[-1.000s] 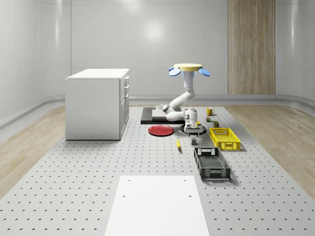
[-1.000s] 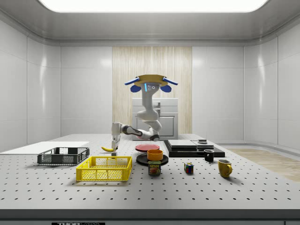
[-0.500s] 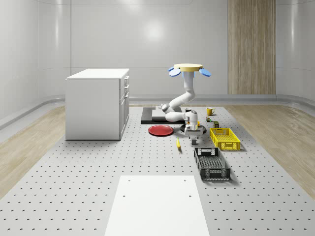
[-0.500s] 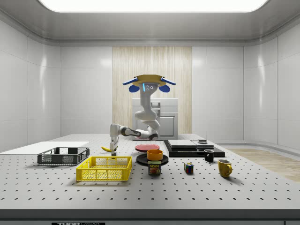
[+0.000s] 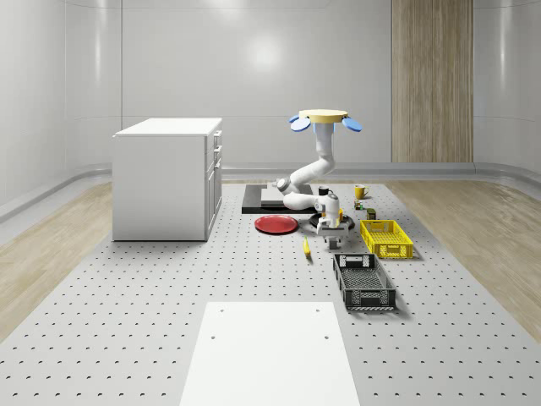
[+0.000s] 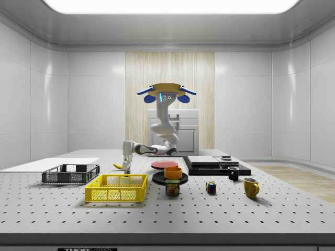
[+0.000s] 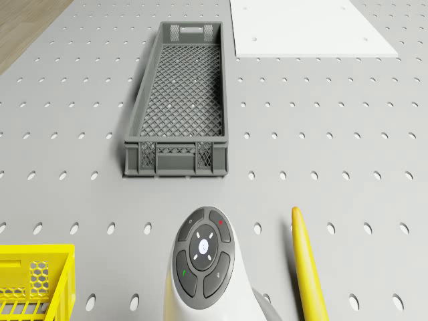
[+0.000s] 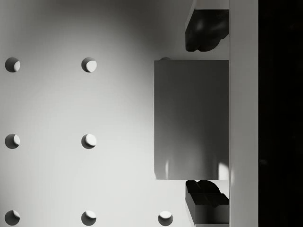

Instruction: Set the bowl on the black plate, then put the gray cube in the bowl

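The drone (image 5: 325, 118) hovers above the table beside the black plate (image 6: 168, 179), its arm bent down to the table. An orange bowl (image 6: 172, 172) sits on that plate. The gray cube (image 8: 191, 118) rests on the table. My gripper (image 8: 206, 116) is lowered over it, open, with one finger (image 8: 206, 33) at one side of the cube and the other at the opposite side. In the whole-scene view the gripper (image 5: 331, 239) is low, by the far end of the black crate (image 5: 363, 282). In the side view the gripper (image 6: 126, 166) points straight down.
A banana (image 7: 307, 267) lies close to the arm's wrist (image 7: 204, 254). A yellow basket (image 5: 386, 238), a red plate (image 5: 276, 224) and a white cabinet (image 5: 169, 178) stand around. A can (image 6: 172, 187), a puzzle cube (image 6: 210, 187), two mugs (image 6: 250, 187) and a black slab (image 6: 215, 166) lie beyond.
The arm has brought the gripper down toward the table onto the gray cube. The drone has drifted slightly toward the side view's left. The bowl has not moved.
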You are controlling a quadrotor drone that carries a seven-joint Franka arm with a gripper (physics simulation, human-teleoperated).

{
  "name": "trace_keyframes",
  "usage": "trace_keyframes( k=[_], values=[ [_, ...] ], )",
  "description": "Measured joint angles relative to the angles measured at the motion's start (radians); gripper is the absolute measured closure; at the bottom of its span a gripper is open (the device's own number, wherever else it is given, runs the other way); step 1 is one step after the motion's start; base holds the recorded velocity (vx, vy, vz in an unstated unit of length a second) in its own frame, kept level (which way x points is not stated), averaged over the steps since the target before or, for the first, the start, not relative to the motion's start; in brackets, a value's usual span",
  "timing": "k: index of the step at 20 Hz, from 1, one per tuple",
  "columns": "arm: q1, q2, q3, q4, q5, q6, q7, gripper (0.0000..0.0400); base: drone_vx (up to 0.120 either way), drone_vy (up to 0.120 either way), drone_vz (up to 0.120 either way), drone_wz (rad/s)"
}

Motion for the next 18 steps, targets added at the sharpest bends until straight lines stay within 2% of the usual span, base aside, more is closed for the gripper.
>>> trace_keyframes(
  k=[5,7,10,13,18],
  values=[
    [-0.012,-0.012,-0.005,0.011,-0.001,0.021,0.006,0.0000,0.000,0.000,0.000,0.000],
    [-0.016,-0.017,-0.006,0.014,-0.001,0.028,0.009,0.0059,0.000,0.000,0.000,0.000],
    [-0.022,-0.022,-0.006,0.018,0.001,0.036,0.012,0.0107,0.000,0.000,0.000,0.000],
    [-0.027,-0.028,-0.004,0.020,0.004,0.042,0.016,0.0130,0.000,0.000,0.000,0.000],
    [-0.036,-0.036,0.000,0.022,0.010,0.050,0.023,0.0144,0.000,0.000,0.000,0.000]
  ],
)
